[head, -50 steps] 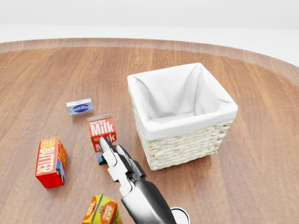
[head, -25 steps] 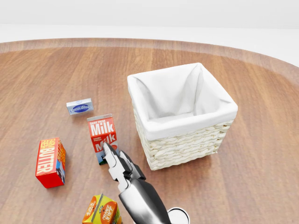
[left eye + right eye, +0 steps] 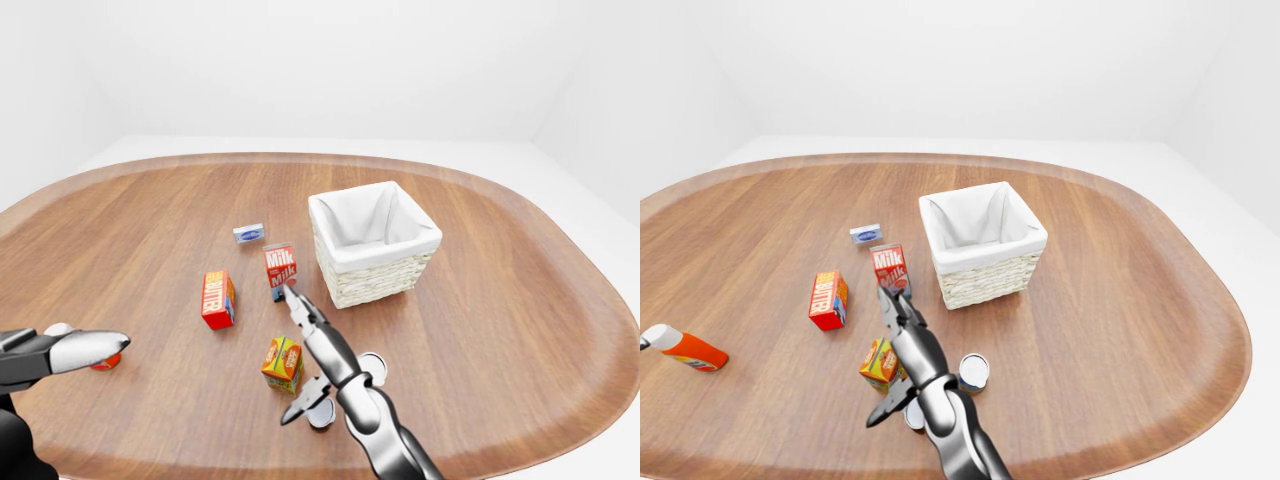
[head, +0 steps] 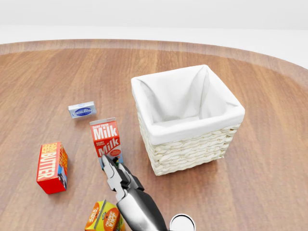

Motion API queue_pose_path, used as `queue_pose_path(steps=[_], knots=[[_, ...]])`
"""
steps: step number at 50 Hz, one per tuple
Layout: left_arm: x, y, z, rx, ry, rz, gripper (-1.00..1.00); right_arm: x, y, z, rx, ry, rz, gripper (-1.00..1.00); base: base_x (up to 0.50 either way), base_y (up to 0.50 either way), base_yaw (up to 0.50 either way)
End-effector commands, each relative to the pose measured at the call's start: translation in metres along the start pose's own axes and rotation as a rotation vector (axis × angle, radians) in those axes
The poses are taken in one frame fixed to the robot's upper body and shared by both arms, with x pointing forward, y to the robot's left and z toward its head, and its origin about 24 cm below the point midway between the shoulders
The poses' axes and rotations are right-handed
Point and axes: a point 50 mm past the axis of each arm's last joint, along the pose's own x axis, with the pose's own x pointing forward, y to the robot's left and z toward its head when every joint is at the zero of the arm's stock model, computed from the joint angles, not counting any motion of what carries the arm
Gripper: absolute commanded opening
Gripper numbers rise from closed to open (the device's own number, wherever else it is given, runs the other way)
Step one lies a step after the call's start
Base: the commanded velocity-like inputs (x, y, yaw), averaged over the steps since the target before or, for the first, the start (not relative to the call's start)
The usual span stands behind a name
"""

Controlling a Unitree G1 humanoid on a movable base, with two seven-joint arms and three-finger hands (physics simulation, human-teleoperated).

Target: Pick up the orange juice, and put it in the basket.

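The orange juice carton [image 3: 283, 363] stands on the wooden table [image 3: 520, 300], low and left of centre in the left-eye view; the head view shows only its top [image 4: 105, 216] at the bottom edge. The wicker basket [image 4: 187, 115] with a white liner stands to the upper right of it, nothing showing inside. My right hand [image 3: 296, 352] reaches in from the bottom, open, with its long fingers [image 4: 111, 169] over the carton toward the milk and its thumb spread below. It holds nothing. My left hand [image 3: 88, 348] is at the left edge, fingers straight, empty.
A red milk carton [image 4: 106, 139] stands just left of the basket. A red butter box [image 4: 52, 167] and a small blue-grey box [image 4: 82, 110] lie further left. Two cans [image 3: 973, 371] sit by my right forearm. An orange bottle [image 3: 685, 348] lies far left.
My right hand has drawn back toward the bottom of the head view and slightly left; its fingertips have slid down the milk carton's face to its lower end, closer to the juice.
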Motion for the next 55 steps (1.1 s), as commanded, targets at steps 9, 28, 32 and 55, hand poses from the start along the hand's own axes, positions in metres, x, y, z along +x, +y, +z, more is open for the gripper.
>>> queue_pose_path(steps=[9,28,32,55], knots=[[0.000,0.000,-0.002,0.001,0.007,0.002,1.00,0.006,0.010,-0.013,0.020,0.021,0.030,1.00,0.00,0.00,0.00],[-0.001,0.000,-0.003,0.003,0.012,-0.001,1.00,0.011,0.010,-0.034,0.032,0.079,0.026,1.00,0.00,0.00,0.00],[-0.001,0.000,-0.002,0.003,0.012,-0.001,1.00,0.013,0.012,-0.039,0.032,0.102,0.033,1.00,0.00,0.00,0.00],[-0.001,0.000,-0.001,0.002,0.006,0.000,1.00,0.030,0.011,-0.042,0.035,0.128,0.046,1.00,0.00,0.00,0.00]])
